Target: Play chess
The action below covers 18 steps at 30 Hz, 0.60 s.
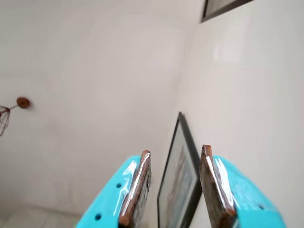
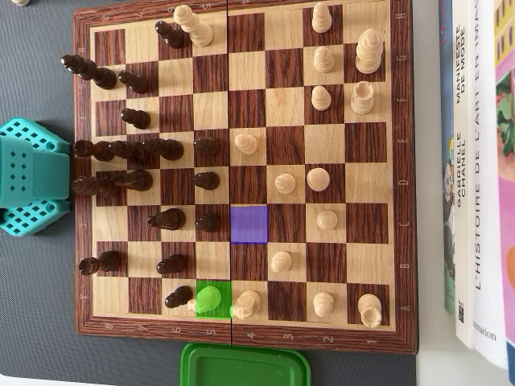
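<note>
In the wrist view my gripper (image 1: 175, 150) points up at a pale wall, away from the board. It is open, and its two brown-padded teal fingers (image 1: 137, 185) hold nothing. In the overhead view the wooden chessboard (image 2: 241, 173) carries dark pieces (image 2: 165, 149) on the left half and light pieces (image 2: 322, 100) mostly on the right. A green-tinted square near the bottom edge holds a green-tinted piece (image 2: 209, 299). A purple-tinted empty square (image 2: 249, 223) lies two rows above and one column to the right. The arm's teal body (image 2: 28, 177) sits off the board's left edge.
A green lid or tray (image 2: 245, 366) lies below the board. Books (image 2: 479, 169) are stacked along the right side. The wrist view shows a black-framed picture (image 1: 180, 185) on the wall and a second frame (image 1: 223, 7) at the top.
</note>
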### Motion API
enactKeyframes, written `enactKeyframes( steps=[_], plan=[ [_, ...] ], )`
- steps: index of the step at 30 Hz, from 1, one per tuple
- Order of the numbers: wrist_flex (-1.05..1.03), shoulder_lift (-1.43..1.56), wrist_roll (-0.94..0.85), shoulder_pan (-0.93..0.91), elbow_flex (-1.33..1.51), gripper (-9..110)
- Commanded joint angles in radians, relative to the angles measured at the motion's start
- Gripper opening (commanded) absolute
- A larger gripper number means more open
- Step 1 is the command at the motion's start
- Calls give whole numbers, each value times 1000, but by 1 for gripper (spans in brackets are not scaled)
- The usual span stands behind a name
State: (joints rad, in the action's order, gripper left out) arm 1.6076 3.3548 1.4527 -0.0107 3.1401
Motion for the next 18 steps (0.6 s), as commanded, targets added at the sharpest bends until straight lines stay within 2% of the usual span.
enactKeyframes(
  steps=[1,6,18],
  plan=[
    [86,-9,-2,3,18,16],
    [190,-9,-3,2,18,16],
    [196,-9,6,5,18,16]
  ],
)
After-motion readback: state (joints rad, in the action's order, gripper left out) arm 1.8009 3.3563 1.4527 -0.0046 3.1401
